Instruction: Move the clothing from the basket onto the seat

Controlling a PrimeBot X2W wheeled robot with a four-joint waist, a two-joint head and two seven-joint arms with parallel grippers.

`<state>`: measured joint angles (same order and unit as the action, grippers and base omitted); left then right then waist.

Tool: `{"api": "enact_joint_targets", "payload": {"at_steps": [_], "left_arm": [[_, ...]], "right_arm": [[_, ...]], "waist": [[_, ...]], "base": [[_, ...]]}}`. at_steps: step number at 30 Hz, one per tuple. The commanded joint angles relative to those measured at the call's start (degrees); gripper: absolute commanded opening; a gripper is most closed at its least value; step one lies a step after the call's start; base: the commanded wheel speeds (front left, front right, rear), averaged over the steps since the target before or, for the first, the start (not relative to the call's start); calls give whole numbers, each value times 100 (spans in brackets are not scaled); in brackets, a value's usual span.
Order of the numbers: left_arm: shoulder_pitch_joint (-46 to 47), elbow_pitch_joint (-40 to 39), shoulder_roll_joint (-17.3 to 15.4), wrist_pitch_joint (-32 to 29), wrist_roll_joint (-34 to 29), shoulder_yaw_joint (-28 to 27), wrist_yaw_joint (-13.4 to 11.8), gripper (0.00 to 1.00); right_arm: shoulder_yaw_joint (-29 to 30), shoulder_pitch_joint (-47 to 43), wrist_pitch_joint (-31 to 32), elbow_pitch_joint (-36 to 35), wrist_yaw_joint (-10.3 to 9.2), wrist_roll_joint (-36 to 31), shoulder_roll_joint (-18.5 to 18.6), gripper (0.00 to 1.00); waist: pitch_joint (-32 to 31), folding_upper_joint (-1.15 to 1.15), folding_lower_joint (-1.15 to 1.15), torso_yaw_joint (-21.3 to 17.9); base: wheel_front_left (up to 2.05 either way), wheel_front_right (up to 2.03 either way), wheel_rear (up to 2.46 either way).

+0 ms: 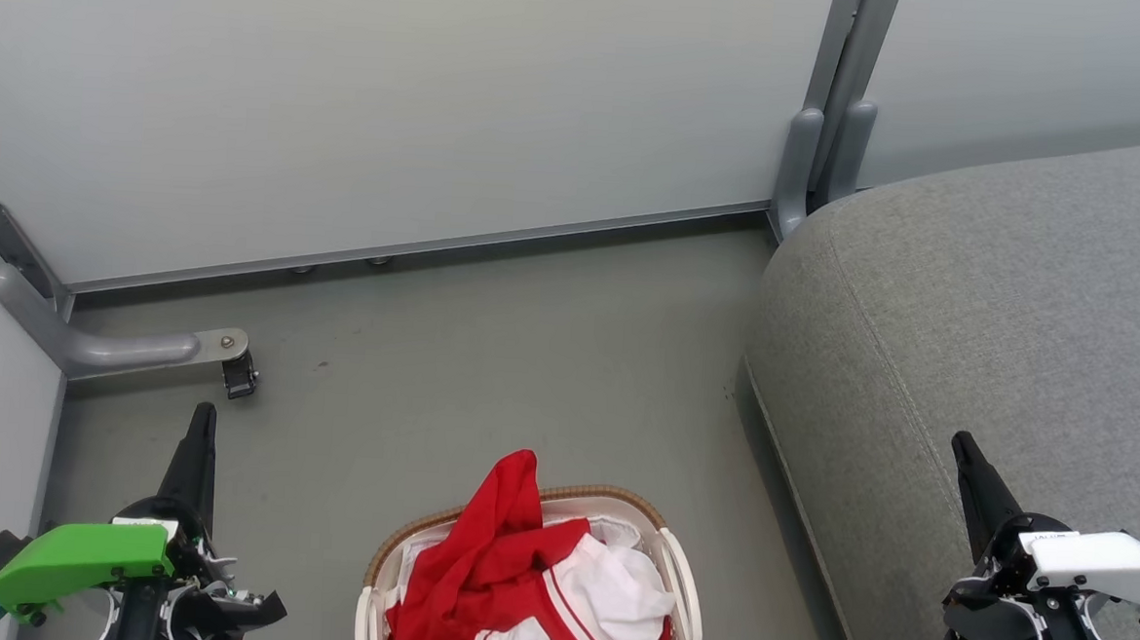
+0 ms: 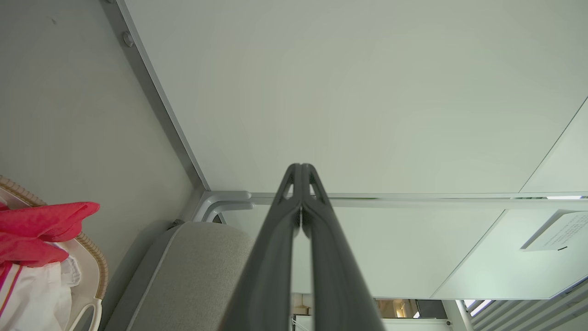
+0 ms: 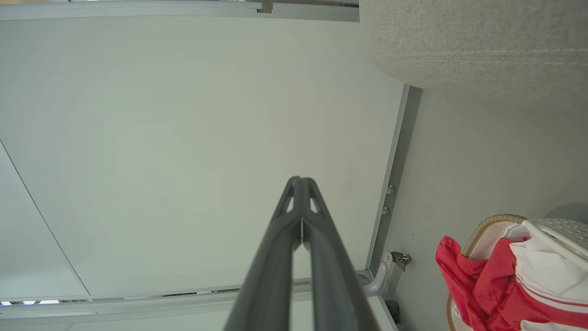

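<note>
The red and white clothing [image 1: 528, 571] is piled in the basket [image 1: 689, 585] at 6 o'clock in the head view, with one red bit poking up toward 12, so it looks like the easy bit to grab first. The left gripper [image 1: 202, 416] waits at 9 o'clock from the pile and the right gripper [image 1: 965, 448] at 3 o'clock, both pinched tight on nothing and well apart from the clothes. The big grey seat [image 1: 1000, 313] lies at 2 o'clock, near the basket, so I think it is a short trip.
</note>
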<state>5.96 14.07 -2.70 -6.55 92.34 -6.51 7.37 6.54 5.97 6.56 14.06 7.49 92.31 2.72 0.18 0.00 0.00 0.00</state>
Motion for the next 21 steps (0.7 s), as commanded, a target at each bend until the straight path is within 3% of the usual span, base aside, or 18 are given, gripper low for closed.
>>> {"api": "enact_joint_targets", "payload": {"at_steps": [1, 10, 11, 21], "left_arm": [[66, -10, -36, -12, 16, -9, 30, 0], [66, -10, -36, -12, 16, -9, 31, 0], [-7, 21, 3, 3, -1, 4, 0, 100], [-245, 168, 39, 171, -103, 190, -6, 100]], "right_arm": [[8, 47, 10, -16, 0, 21, 32, 0], [8, 47, 10, -16, 0, 21, 32, 0], [-3, -10, -3, 23, 0, -3, -7, 100], [-154, -219, -166, 235, -1, -109, -70, 100]], "waist": [[0, 0, 0, 0], [0, 0, 0, 0], [0, 0, 0, 0], [5, 0, 0, 2]], "base": [[0, 0, 0], [0, 0, 0], [0, 0, 0], [0, 0, 0]]}}
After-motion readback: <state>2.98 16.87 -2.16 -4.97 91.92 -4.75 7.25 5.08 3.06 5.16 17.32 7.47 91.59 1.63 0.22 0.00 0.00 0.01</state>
